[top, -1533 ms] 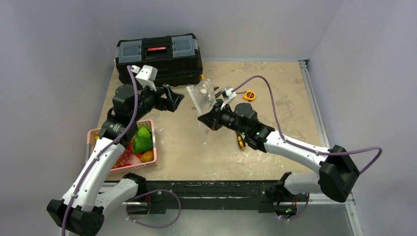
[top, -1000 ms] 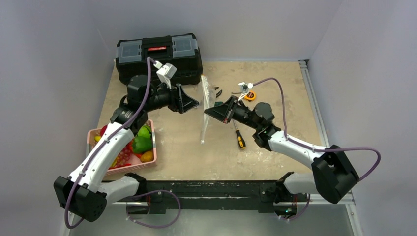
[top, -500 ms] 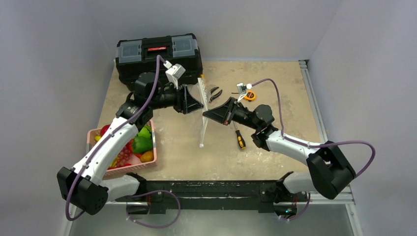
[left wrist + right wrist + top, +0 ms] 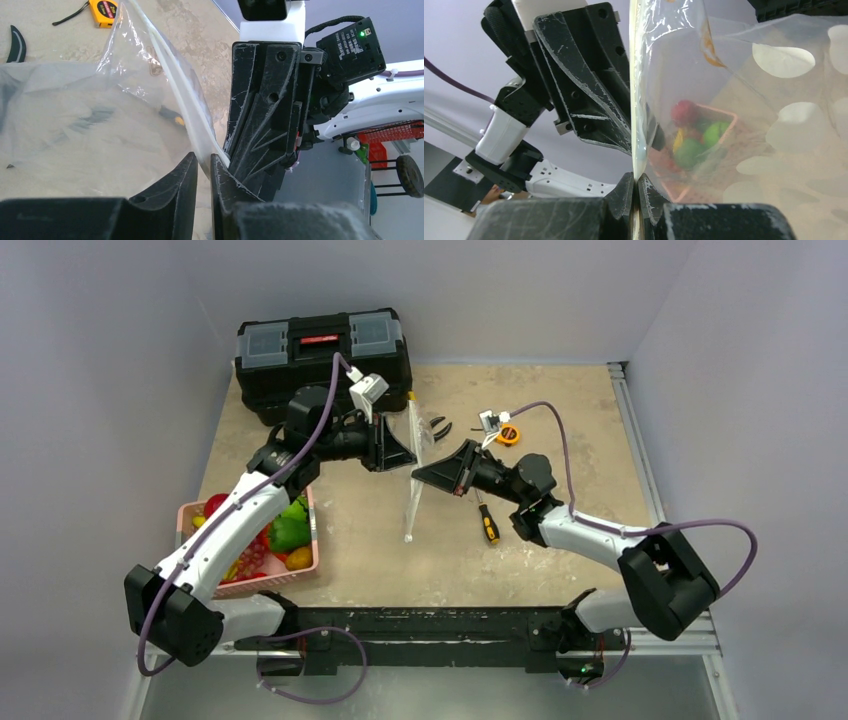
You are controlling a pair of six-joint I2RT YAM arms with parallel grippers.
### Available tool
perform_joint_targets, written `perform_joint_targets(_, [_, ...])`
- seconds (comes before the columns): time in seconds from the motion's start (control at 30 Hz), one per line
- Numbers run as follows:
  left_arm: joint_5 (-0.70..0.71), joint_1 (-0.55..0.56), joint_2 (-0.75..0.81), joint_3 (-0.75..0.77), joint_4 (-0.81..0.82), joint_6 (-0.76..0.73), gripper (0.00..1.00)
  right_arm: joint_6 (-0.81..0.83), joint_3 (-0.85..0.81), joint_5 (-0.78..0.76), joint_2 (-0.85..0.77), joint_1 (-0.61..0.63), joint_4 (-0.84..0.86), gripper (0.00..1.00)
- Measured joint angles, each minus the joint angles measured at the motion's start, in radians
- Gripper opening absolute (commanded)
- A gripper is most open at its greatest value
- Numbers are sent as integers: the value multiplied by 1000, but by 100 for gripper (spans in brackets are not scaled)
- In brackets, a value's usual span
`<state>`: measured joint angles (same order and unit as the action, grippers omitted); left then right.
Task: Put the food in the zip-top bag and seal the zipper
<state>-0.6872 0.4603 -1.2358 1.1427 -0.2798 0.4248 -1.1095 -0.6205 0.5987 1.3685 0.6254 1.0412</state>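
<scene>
The zip-top bag (image 4: 411,502) hangs edge-on over the table between my two grippers. My right gripper (image 4: 419,473) (image 4: 635,176) is shut on the bag's mouth edge, pinching the whitish zipper (image 4: 638,100). My left gripper (image 4: 408,456) (image 4: 202,156) faces it from the left, its jaws closed to a thin slit on the same zipper (image 4: 170,75) strip. The food (image 4: 288,528), green, red and yellow pieces, lies in the pink basket (image 4: 312,545) at the left. It also shows through the dotted plastic as food (image 4: 691,145) in the right wrist view. The bag looks empty.
A black toolbox (image 4: 322,355) stands at the back left. Pliers (image 4: 437,428) and an orange tape measure (image 4: 508,434) lie behind the bag. A yellow-handled screwdriver (image 4: 487,523) lies under my right arm. Grey walls close in on three sides.
My left gripper has moved right to the bag's top edge and closed on it. The right gripper swung the bag from tilted to hanging edge-on and kept its grip.
</scene>
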Motion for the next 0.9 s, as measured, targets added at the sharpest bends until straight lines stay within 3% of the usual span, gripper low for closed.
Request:
perform_joint_targets(0.03, [-2, 1, 0, 0, 1, 3, 7, 6, 0, 0, -1, 0, -10, 0])
perform_joint_targets(0.1, [-2, 1, 0, 0, 2, 5, 0, 28, 0, -3, -8, 0, -48, 9])
perform_joint_targets(0.23, [13, 6, 4, 0, 2, 10, 0, 114, -4, -31, -63, 3, -215, 30])
perform_joint_targets(0.4, [69, 11, 27, 0, 2, 11, 0, 250, -45, -102, -163, 23, -446, 42])
perform_joint_targets(0.6, [132, 32, 44, 0, -2, 10, 0, 378, -139, -249, -207, 75, -657, 48])
perform_joint_targets(0.9, [222, 74, 45, 4, -69, -21, 0, 513, -349, -627, -131, 304, -952, 47])
